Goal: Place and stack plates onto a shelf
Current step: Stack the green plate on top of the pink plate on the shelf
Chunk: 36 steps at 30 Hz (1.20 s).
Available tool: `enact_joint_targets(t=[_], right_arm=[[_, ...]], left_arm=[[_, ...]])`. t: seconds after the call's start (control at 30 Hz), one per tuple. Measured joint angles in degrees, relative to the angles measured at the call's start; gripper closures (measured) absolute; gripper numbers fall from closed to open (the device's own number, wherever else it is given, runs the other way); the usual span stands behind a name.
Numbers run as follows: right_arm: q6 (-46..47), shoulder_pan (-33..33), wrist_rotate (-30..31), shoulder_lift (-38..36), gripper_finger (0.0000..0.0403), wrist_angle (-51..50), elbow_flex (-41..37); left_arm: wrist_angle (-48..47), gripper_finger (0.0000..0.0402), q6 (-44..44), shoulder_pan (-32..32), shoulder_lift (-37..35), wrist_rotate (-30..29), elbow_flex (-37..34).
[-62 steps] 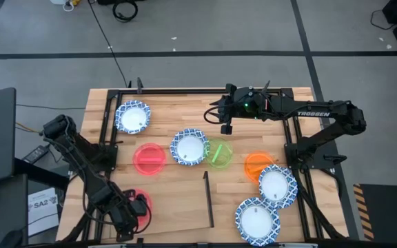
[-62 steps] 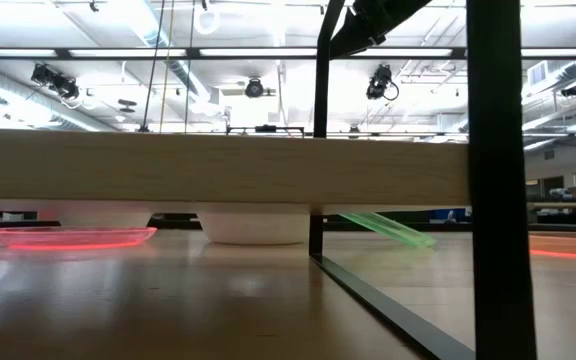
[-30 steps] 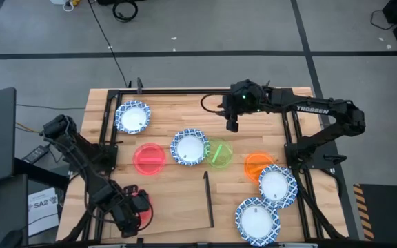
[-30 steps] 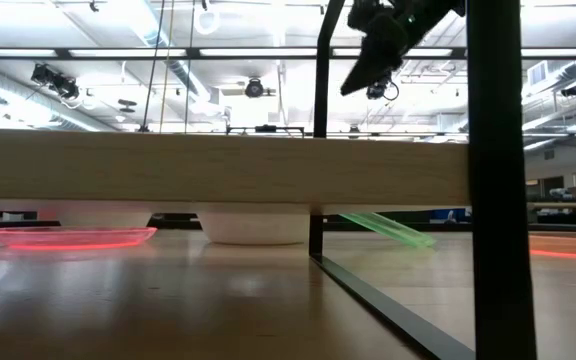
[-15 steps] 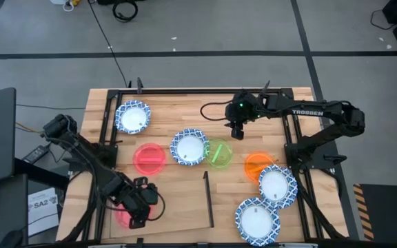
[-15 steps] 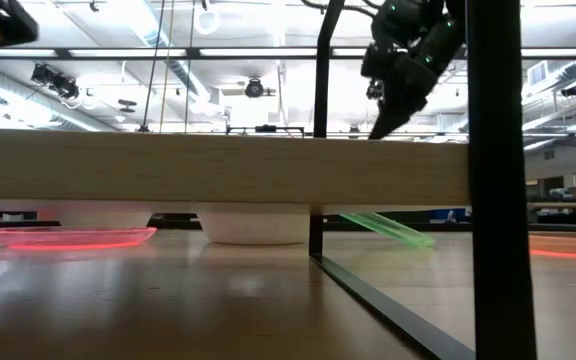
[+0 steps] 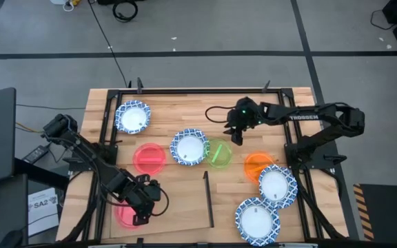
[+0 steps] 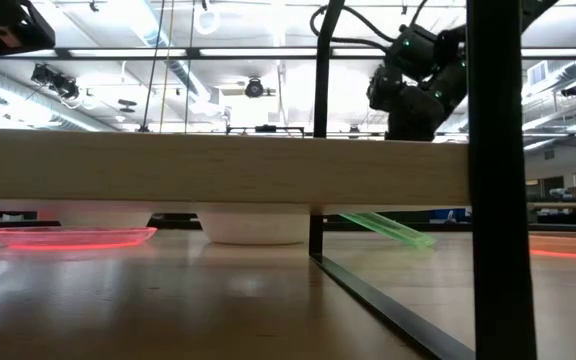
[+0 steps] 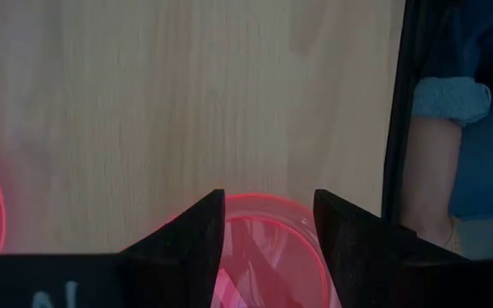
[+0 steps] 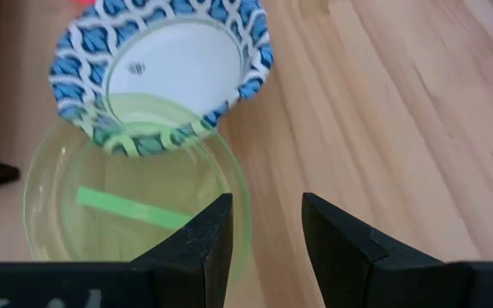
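Counter (image 7: 185, 103) of striped butcher-block wood carries the flat pale wooden shelf (image 7: 178, 207) at its near edge, where the left hand (image 7: 140, 212), fingers spread, straddles a translucent red plastic plate (image 9: 268, 257) lying on the panel. The step in hand looks like lining up a grasp, which next calls for descending and closing. The right hand (image 10: 259, 224), also spread, hovers at the rim of the translucent green plastic plate (image 10: 135, 201), which is resting partly on a blue-and-white patterned plate (image 10: 165, 64) mid-counter; it would need to descend and pinch that rim.

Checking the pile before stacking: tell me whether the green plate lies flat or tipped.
Tipped. The green plate overlaps the patterned plate; in the low view it slants, one edge raised off the table.
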Motion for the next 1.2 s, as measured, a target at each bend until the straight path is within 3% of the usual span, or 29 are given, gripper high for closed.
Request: enact_joint_targets(t=[0.93, 1.2], right_arm=[[5.1, -0.4, -0.8, 0.0, 0.0257, 19.1, -12.5], [5.7, -0.2, -2.2, 0.0, 0.0257, 19.8, -13.2]], left_arm=[[0.0, 0.0214, 0.1, 0.0, 0.0, 0.0, 0.0], [0.0, 0.0214, 0.5, 0.0, 0.0, 0.0, 0.0]])
